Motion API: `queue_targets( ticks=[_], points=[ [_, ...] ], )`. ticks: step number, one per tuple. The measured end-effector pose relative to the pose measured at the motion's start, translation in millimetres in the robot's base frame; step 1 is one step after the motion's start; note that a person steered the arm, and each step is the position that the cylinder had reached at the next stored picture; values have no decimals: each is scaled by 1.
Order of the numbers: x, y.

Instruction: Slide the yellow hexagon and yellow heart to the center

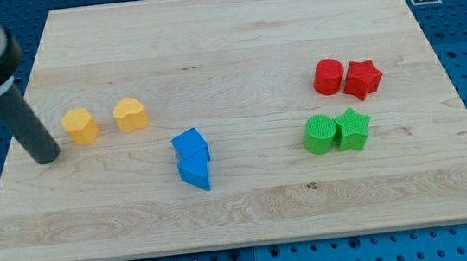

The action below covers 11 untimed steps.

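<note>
**Tip at Left of Yellow Pair**

My tip (46, 156) rests on the wooden board (233, 48), bare and holding nothing, just left of the yellow hexagon (80, 127); the yellow heart (130, 114) sits just right of the hexagon, apart from it; both lie at the view's left, well apart from board centre; two blue blocks (193, 158) touch near centre.

hexagon (80, 127): yellow
heart (130, 114): yellow
2 touching blocks (192, 158): blue
cylinder (328, 77) + star (362, 79): red
cylinder (320, 133) + star (353, 128): green
board (223, 27): pale wood grain
my tip (46, 158): dark rod
</note>
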<state>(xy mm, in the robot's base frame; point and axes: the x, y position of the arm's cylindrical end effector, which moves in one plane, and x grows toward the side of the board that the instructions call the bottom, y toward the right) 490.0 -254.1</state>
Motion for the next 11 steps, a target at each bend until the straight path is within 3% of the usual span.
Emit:
queue_targets(
  ticks=[2, 11],
  points=[
    [-20, 2],
    [-43, 193]
  ],
)
